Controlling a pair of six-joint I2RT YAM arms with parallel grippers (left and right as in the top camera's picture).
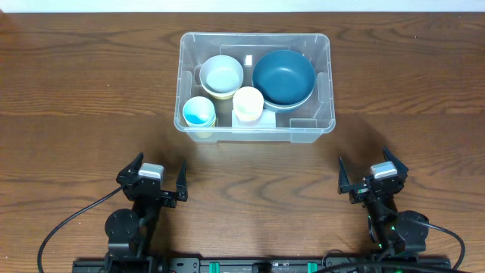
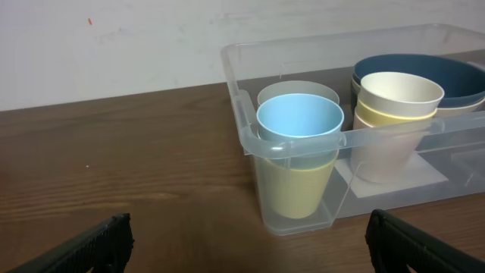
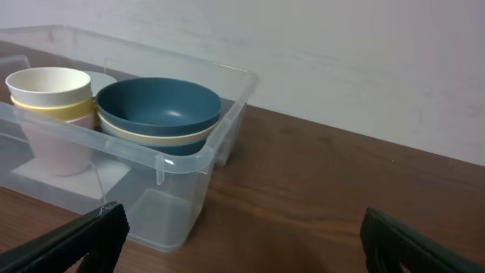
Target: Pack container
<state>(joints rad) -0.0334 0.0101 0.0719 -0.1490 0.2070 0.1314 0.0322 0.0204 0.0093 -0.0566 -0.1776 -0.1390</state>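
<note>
Brown wooden table | large clear plastic rectangular container held pastel cups, dark-blue bowl | packing judged complete | left gripper, right gripper released, empty.

We see the left gripper and the right gripper both black, with pointed fingers and a light grey block on top, a thin black cable at each round base, and small green lights on the right arm.
</note>
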